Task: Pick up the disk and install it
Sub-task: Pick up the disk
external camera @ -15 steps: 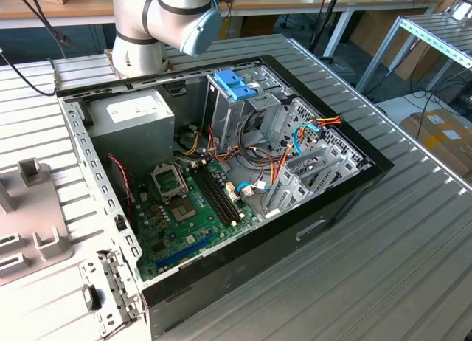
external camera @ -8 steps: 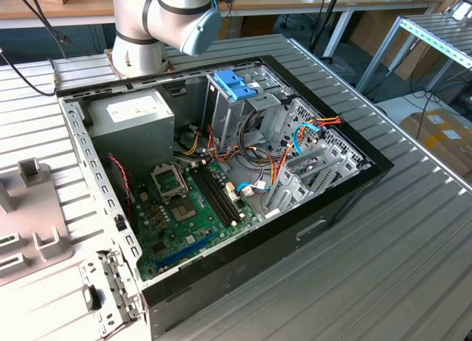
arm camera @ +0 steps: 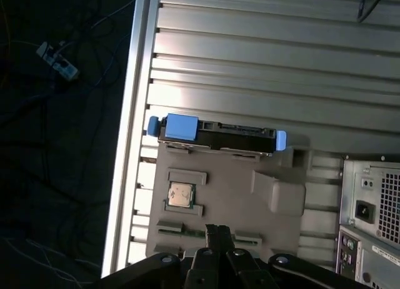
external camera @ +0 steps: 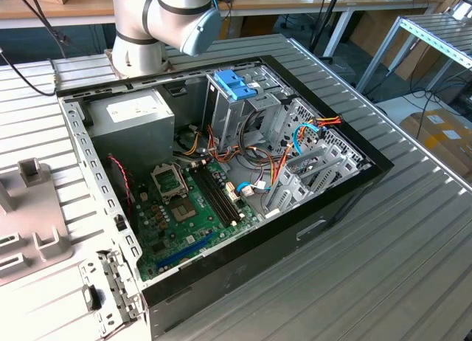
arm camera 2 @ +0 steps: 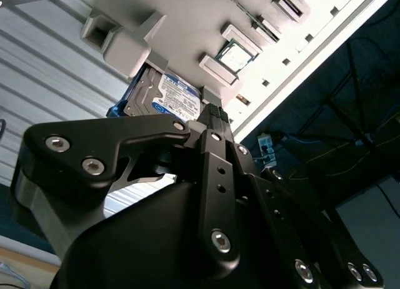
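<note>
Gripper (arm camera: 217, 228) clenched and empty; disk (arm camera: 219, 136) ahead on grey fixture (arm camera: 234, 204). Open the jaws and centre them across the disk's rails.

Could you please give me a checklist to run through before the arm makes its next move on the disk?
1. Disk in the holder: ok; the disk lies along the grey holder's edge, untouched.
2. Claw empty: ok; the claw holds nothing.
3. Claw open: not ok; its jaws are together.
4. Case open: ok; the case has its side off.
5. Slot free in the cage: cannot tell.
</note>
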Robot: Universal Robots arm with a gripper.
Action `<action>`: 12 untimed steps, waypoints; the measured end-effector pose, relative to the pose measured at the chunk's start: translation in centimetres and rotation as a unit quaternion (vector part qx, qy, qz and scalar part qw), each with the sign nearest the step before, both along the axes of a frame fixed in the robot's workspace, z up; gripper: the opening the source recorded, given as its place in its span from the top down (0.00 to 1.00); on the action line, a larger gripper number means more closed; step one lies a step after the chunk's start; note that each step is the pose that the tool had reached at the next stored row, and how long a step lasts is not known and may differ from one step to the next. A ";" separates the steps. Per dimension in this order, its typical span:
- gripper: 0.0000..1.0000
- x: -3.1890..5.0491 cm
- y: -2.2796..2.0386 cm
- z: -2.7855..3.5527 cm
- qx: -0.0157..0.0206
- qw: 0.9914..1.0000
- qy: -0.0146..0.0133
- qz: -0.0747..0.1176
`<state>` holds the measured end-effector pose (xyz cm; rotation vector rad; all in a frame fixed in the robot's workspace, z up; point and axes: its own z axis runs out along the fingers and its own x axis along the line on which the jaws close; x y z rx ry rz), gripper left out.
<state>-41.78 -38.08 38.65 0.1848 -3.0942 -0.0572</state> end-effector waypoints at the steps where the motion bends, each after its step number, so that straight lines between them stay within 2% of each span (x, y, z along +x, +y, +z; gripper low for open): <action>1: 0.89 0.00 0.00 0.00 0.000 1.000 0.000 0.003; 12: 0.89 0.00 0.00 0.00 0.000 0.999 0.000 0.036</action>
